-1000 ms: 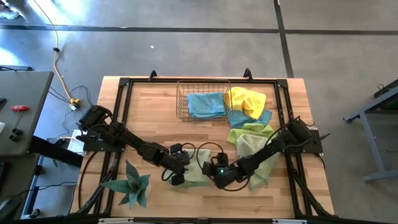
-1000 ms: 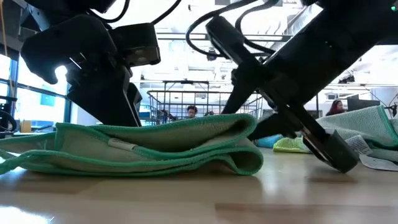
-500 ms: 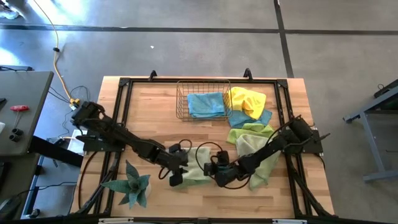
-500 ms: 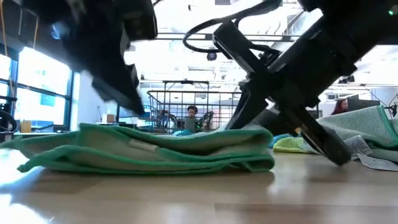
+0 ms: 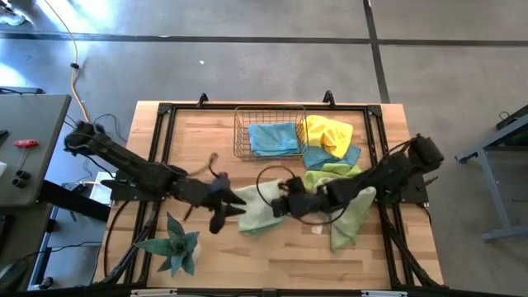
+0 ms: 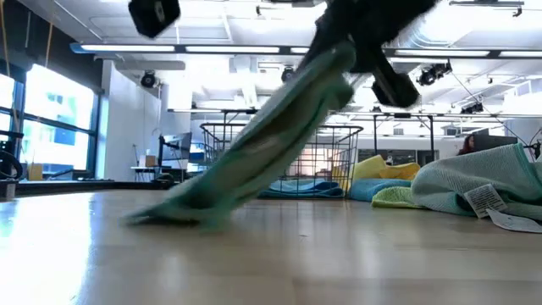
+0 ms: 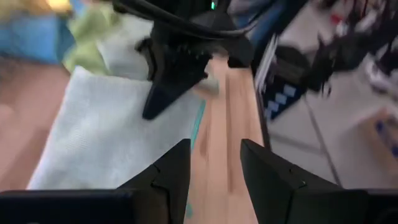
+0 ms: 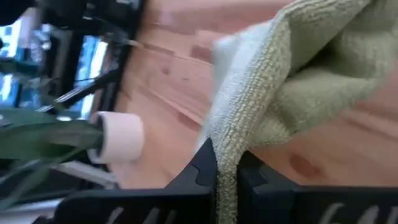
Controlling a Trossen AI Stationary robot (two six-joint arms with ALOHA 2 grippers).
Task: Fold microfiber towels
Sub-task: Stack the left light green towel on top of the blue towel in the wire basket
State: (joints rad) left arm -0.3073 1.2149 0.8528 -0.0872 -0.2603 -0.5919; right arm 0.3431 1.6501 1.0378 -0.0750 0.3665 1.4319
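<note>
A folded pale green towel (image 5: 256, 211) sits at the table's middle front, slanting up in the low view (image 6: 262, 144). My right gripper (image 5: 283, 204) is shut on its right end. My left gripper (image 5: 219, 211) is open and empty just left of the towel. In the left wrist view (image 7: 214, 180) the towel (image 7: 106, 137) lies beside its fingers, apart from them. More towels lie at the back right: yellow (image 5: 327, 132), lime green (image 5: 330, 175) and another pale green one (image 5: 351, 221). My right gripper pinches the pale green towel's right end (image 8: 227, 155) between its two fingers; one layer or several, I cannot tell. It comes from above and the right. The held end is lifted and the towel slants down to its left end (image 6: 165, 213), which lies on the table.
A copper wire basket (image 5: 268, 132) at the back middle holds a light blue towel (image 5: 272, 139). A spiky green plant (image 5: 175, 247) stands at the front left, near my left arm. Bare wood lies at the table's front middle and back left.
My right gripper has risen and moved toward the far edge with the towel's right end. The towel, which lay flat and folded, now slants with only its left end on the table. My left gripper has lifted off the towel and risen almost straight up.
</note>
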